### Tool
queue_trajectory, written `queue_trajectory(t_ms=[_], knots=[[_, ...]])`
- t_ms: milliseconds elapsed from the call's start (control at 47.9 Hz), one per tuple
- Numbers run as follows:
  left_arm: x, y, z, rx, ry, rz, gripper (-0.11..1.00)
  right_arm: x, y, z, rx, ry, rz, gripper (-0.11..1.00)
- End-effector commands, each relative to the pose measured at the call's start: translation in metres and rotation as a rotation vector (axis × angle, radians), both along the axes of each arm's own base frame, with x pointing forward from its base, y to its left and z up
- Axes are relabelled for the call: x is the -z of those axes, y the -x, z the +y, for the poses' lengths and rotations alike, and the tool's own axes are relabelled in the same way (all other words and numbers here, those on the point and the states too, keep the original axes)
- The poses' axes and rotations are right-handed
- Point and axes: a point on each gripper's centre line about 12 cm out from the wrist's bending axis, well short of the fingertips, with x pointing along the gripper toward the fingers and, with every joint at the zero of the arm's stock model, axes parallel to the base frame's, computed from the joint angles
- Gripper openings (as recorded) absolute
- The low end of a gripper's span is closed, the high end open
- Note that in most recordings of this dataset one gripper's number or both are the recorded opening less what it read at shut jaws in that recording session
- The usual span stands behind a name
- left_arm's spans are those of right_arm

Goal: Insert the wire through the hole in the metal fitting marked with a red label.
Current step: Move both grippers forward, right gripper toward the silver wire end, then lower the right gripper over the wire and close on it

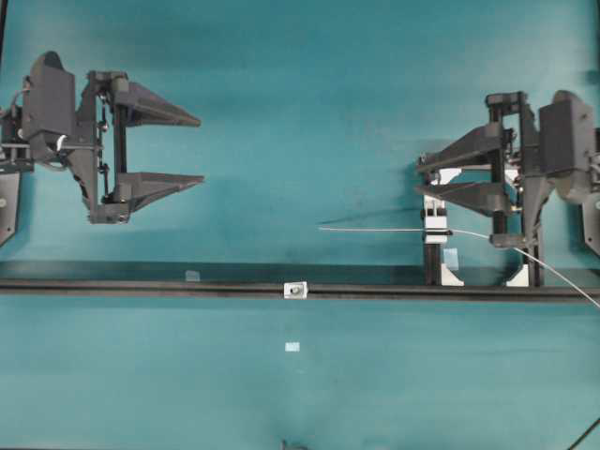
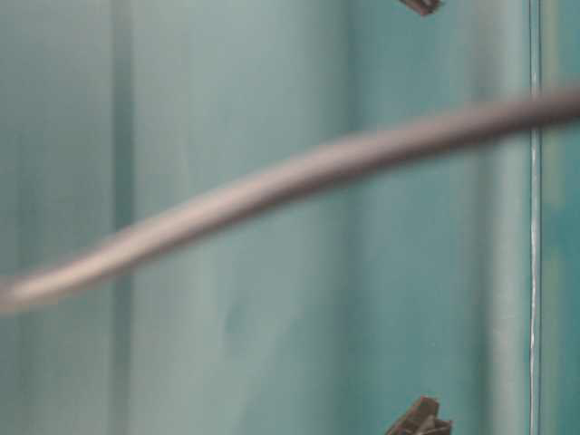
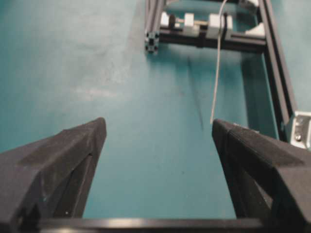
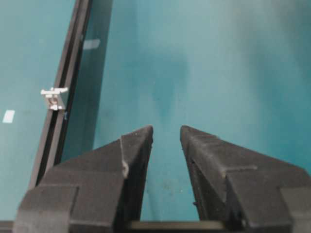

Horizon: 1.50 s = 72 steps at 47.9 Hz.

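Observation:
The wire (image 1: 384,229) is thin and pale. It lies level over the mat, runs through a white clamp (image 1: 436,231) and trails off to the lower right; its free end (image 3: 212,119) sits about midway between my two grippers. The metal fitting (image 1: 296,290), a small silver block with a dark hole in its centre, sits on the black rail (image 1: 141,287), also seen in the right wrist view as the fitting (image 4: 54,97). No red label can be made out. My left gripper (image 1: 201,150) stands wide open and empty at the upper left. My right gripper (image 1: 419,177) hovers just above the clamp, its jaws apart with nothing between them (image 4: 166,130).
Pale-blue tape squares (image 1: 192,275) (image 1: 292,347) lie beside the rail. A short black frame with white brackets (image 1: 450,275) carries the clamp under my right arm. A blurred grey cable (image 2: 272,195) crosses the table-level view close to the lens.

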Motion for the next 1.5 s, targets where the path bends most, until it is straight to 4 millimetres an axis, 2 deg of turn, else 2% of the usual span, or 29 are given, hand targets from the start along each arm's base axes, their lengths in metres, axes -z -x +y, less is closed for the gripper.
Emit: queue_trajectory(t_ms=[0,146,460,543,668,731,856,1086,1483], knots=[[0.001,-0.003,0.001,-0.004,0.000,0.002,0.87,-0.005,-0.011,-0.001,0.008,-0.008,-0.006,0.46],[0.010,-0.008,0.002,-0.004,0.002,0.035,0.96,0.006,-0.022,-0.001,0.012,-0.022,0.057,0.46],[0.018,-0.010,0.003,-0.010,0.001,0.038,0.97,0.027,-0.041,0.003,0.013,-0.056,0.141,0.48],[0.019,-0.010,0.003,-0.010,-0.001,0.034,0.97,0.030,-0.043,0.008,0.003,-0.067,0.152,0.56],[0.019,-0.011,0.004,-0.011,-0.002,0.034,0.97,0.035,-0.044,0.013,-0.009,-0.071,0.168,0.83],[0.021,-0.010,0.005,-0.014,-0.002,0.040,0.97,0.036,-0.045,0.014,-0.011,-0.072,0.171,0.87],[0.024,-0.013,0.006,-0.017,0.000,0.054,0.97,0.040,-0.046,0.015,-0.013,-0.072,0.184,0.87],[0.045,-0.020,0.006,-0.018,0.008,0.118,0.97,0.052,-0.051,0.015,-0.006,-0.079,0.225,0.86],[0.046,-0.020,0.006,-0.018,0.007,0.109,0.97,0.069,-0.056,0.015,0.023,-0.127,0.279,0.81]])
